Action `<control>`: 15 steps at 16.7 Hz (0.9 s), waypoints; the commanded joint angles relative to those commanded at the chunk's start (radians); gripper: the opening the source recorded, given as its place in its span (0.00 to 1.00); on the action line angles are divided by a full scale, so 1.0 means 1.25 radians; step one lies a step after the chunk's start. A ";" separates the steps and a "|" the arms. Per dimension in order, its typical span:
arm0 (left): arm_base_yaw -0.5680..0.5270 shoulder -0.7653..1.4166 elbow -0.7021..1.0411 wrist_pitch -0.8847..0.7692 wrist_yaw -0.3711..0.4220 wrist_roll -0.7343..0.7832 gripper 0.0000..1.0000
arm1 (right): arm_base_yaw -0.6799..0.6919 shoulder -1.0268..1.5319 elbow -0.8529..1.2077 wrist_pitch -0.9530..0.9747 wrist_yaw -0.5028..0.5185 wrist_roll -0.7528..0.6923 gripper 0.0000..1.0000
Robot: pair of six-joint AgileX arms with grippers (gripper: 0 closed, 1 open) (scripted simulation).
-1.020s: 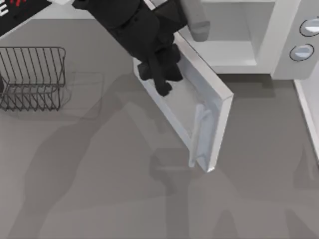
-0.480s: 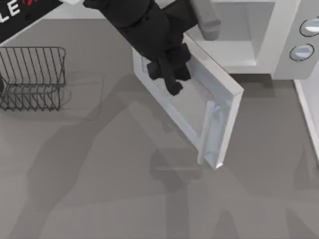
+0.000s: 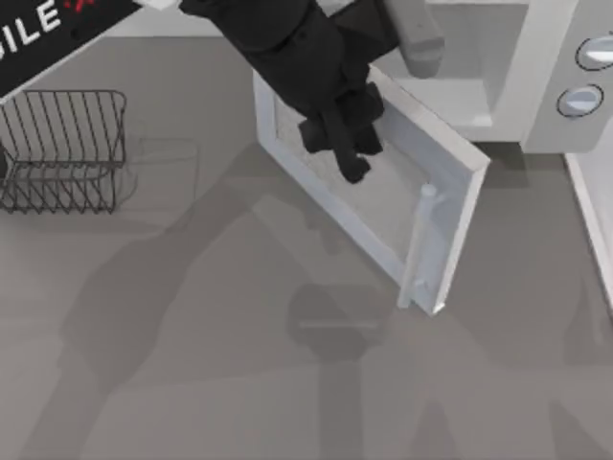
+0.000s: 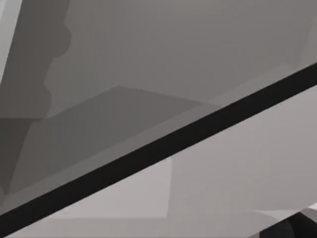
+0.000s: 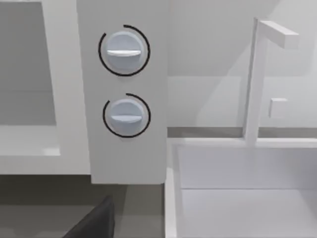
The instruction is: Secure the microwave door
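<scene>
White, half-open microwave door angles across the frame's centre; the left end effector presses its outer face, apparently, grip state untellable, microwave upper right.

Readable text: one partial marking on the left arm.
Top view, upper left: white letters "ILE" with a red mark beside them on the black left arm, cut off by the frame edge. The two knobs on the microwave control panel show only a black arc and a pointer bar each, no numbers or words.
</scene>
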 joint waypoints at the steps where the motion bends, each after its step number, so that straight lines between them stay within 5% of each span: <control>1: -0.005 0.006 0.000 -0.005 0.002 -0.001 0.00 | 0.000 0.000 0.000 0.000 0.000 0.000 1.00; 15: -0.034 0.040 0.052 -0.006 -0.011 -0.031 0.00 | 0.000 0.000 0.000 0.000 0.000 0.000 1.00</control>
